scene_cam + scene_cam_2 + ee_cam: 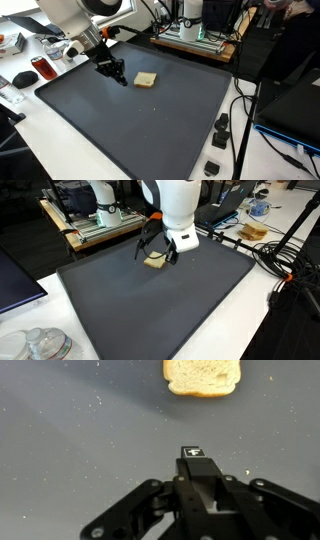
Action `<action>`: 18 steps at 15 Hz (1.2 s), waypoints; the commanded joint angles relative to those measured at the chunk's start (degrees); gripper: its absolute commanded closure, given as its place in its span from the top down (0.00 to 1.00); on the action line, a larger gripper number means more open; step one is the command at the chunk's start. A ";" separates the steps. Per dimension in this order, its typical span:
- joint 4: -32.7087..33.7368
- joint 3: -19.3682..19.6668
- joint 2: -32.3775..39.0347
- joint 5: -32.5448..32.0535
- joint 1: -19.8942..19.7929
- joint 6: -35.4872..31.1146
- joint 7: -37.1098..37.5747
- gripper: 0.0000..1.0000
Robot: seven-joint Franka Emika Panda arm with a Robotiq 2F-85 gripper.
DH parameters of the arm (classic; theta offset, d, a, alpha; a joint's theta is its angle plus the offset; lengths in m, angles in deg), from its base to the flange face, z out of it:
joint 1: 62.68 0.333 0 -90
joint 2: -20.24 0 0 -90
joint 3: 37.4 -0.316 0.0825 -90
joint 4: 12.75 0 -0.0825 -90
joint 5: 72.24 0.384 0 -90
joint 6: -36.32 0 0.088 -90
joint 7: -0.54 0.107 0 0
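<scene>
A slice of bread [203,376] lies flat on the dark grey mat [150,120], at the top edge of the wrist view. In both exterior views it sits near the mat's far side [146,79] [154,263]. My black gripper [192,455] hovers just above the mat, a short way from the bread and apart from it. Its fingers are slightly open with nothing between them. In an exterior view the gripper [118,76] is beside the slice; in an exterior view the gripper [158,252] partly covers the bread.
The mat [150,310] covers most of a white table. A red can [42,67] and a black mouse [22,78] lie off the mat's edge. Cables and black connectors [220,128] lie by another edge. Clear lidded tubs [40,343] stand near a corner.
</scene>
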 commanded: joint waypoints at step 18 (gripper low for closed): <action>-46.61 3.33 -28.53 40.87 -6.76 -24.94 -40.46 0.06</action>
